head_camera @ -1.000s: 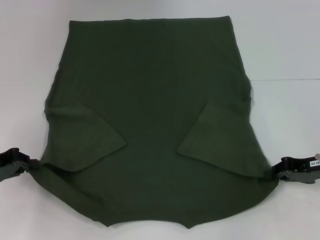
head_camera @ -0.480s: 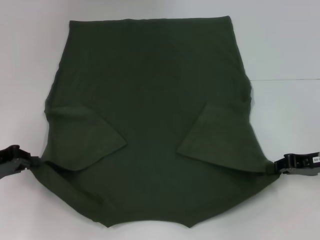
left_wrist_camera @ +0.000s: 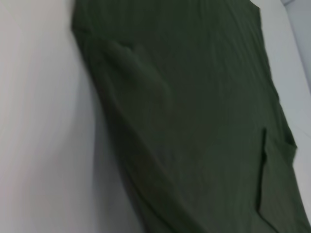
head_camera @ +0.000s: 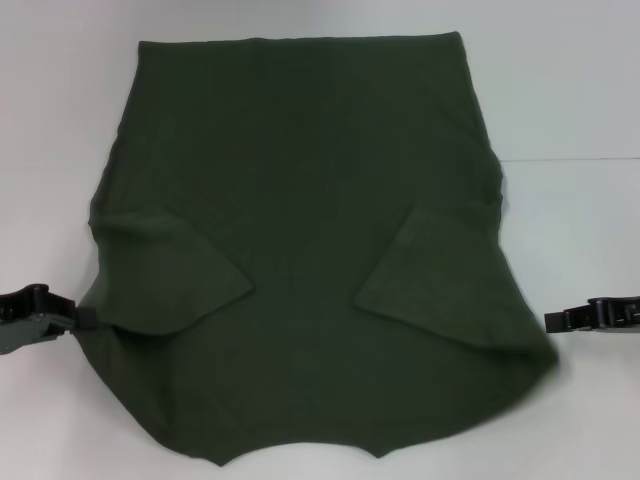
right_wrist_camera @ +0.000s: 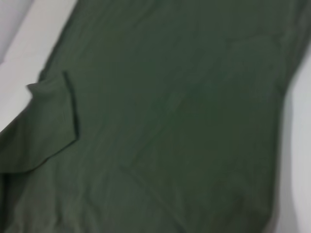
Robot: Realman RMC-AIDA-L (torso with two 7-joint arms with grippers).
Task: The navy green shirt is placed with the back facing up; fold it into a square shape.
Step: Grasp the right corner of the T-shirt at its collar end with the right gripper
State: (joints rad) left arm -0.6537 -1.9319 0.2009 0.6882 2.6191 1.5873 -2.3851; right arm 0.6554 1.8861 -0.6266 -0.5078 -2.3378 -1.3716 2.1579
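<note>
Left hand is seen at the lower left edge of the head view, tips right at the shirt's side edge, with cloth pinched between them. A second ago that edge was bunched up against it, now it lies flatter, but the fabric is still held.

Moving right, the navy green shirt is spread plain side up on the white desk, filling the middle of the frame, hem toward the top, collar notch at the bottom edge. Both sleeves are already folded in over the body, one at lower left, one at lower right.

At the far right edge, the right hand is now parked just off the cloth with bare desk between them. Half a second ago it was right on the shirt's corner, so that side has been released and backed away from. Its fingers can't be made out as spread or closed.

Sleeve step is probably done; side or lengthwise folds are judged to be what's left.
</note>
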